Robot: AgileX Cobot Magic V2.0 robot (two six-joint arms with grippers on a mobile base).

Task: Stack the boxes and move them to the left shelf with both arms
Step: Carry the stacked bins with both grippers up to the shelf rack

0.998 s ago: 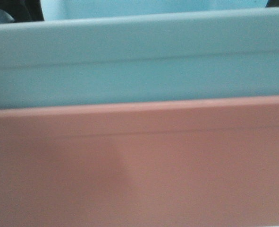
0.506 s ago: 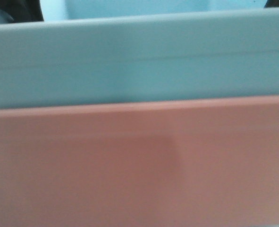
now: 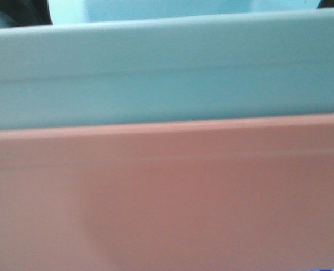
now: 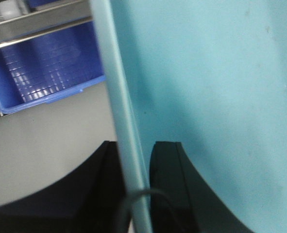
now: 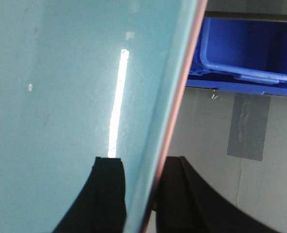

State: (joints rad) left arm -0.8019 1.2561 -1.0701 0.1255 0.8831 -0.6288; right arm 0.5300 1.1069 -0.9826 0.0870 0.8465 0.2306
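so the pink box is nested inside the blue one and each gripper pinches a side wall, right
Not quite: it is the other way round. The front view shows the light blue box rising out of the pink box. The left gripper and right gripper do each pinch a side wall.

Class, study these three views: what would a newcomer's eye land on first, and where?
The front view is filled by the light blue box nested in the salmon-pink box. In each wrist view, black fingers straddle a wall of the stack. Dark-blue crates sit behind.
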